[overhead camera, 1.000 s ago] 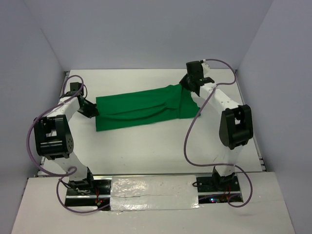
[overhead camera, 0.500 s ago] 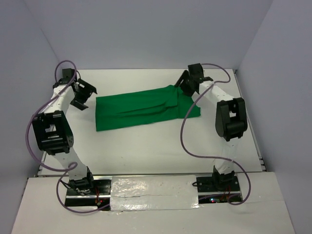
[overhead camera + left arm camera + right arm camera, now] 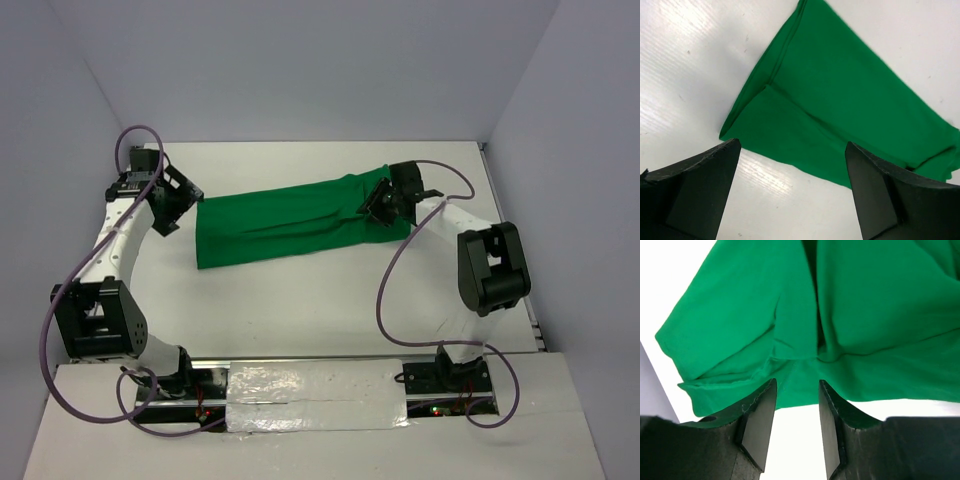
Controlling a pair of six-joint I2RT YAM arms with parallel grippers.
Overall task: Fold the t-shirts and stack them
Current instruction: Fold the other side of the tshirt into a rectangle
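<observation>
White desk (image 3: 300, 310), pale grey walls (image 3: 300, 60) on three sides.

Top view: the t-shirt (image 3: 290, 222) lies toward the far side of the desk, folded into one long strip running left to right. It is bright green and plain, with no print and a few soft creases along its length. The right end sits a bit farther back than the left. My left pincer (image 3: 172, 208) is just beside the left end. My right pincer (image 3: 378, 206) is over the right end.

Left wrist view: my fingers (image 3: 695, 190) are spread wide with nothing between them, bare desk below. The shirt's short end lies ahead with its stacked layer edges showing.

Right wrist view: my fingers (image 3: 757, 430) are parted by a narrow gap, gripping nothing I can see. Under them are the shirt's near edge and a sleeve, with puckered folds.
</observation>
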